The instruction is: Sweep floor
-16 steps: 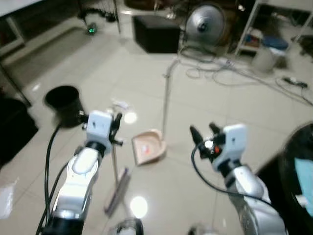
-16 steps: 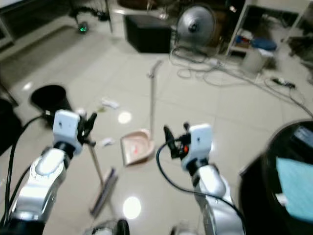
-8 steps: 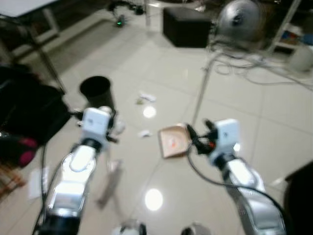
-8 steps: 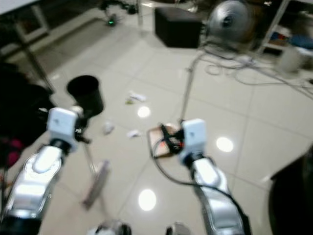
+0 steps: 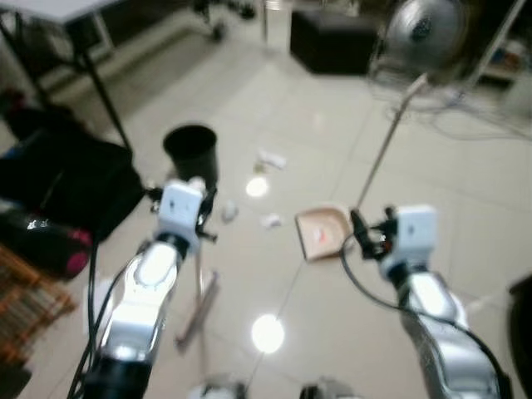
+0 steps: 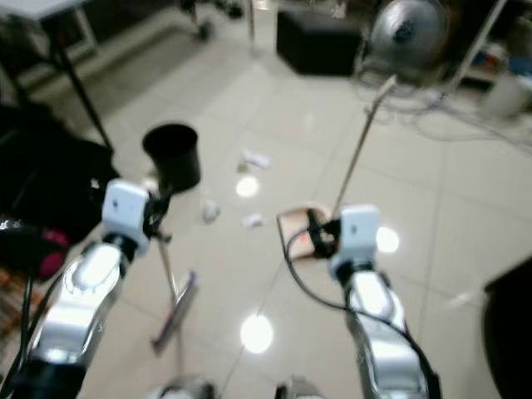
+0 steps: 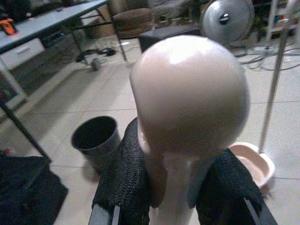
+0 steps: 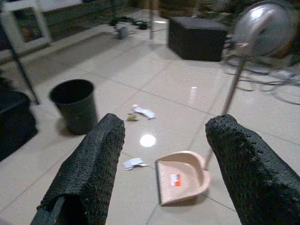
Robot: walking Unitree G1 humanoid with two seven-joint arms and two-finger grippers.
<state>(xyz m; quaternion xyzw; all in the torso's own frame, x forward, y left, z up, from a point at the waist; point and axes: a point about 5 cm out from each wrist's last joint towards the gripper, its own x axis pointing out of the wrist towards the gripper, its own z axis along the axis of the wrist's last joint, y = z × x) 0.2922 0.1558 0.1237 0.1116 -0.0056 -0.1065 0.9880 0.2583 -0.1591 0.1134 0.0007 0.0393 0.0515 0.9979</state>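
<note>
Gripping broom [image 7: 187, 108], left gripper [image 7: 180, 187] | right gripper [image 8: 164, 164] wide open, empty, dustpan [image 8: 182, 176] ahead | no readable labels | glossy tile floor [image 5: 274, 108]

Left end effector [image 5: 202, 208] clamped, right end effector [image 8: 161, 154] agape.

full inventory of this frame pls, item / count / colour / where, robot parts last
broom: 1, pale handle, head on the floor by the left arm, handle top between the left fingers
dustpan: 1, pink, long upright handle, on the tiles ahead of the right gripper, a small red-and-white scrap inside
bin: 1, black, standing on the floor ahead on the left
paper scraps: a few, white, on the tiles between bin and dustpan
fan: 1, silver, far right
box: 1, black, far end beside the fan
cables: a tangle, dark, on the floor near the fan
bag: 1, black, on the left
left gripper: shut on the broom
right gripper: black fingers apart, holding nothing
</note>
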